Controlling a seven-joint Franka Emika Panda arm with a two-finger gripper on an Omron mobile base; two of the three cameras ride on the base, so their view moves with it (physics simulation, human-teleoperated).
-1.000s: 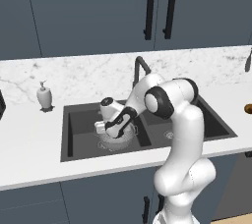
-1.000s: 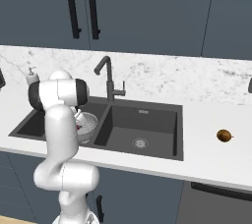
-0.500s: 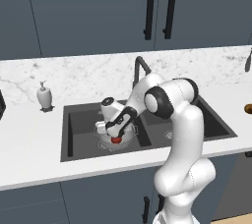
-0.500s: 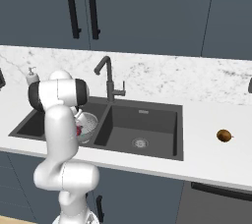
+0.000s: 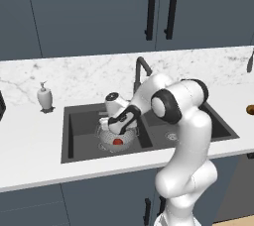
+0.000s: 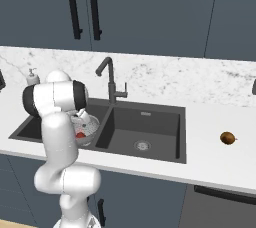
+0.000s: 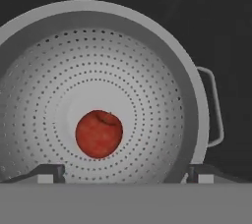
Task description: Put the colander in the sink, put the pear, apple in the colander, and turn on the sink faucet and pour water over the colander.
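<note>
Apple (image 7: pixel 99 133) dropped from the gripper (image 7: pixel 125 174) since a second ago, lying free in the colander (image 7: pixel 162 85) bottom (left sink (image 5: pixel 79 121) basin), gripper spread wide just above it.

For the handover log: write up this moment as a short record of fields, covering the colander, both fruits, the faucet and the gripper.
colander: sits in the left basin of the sink
apple: lies in the bottom of the colander, free of the fingers
pear: on the counter right of the sink, not yet in the colander
sink faucet: no water seen running
gripper: open, above the colander, holding nothing
soap dispenser: on the counter left of the sink
</note>
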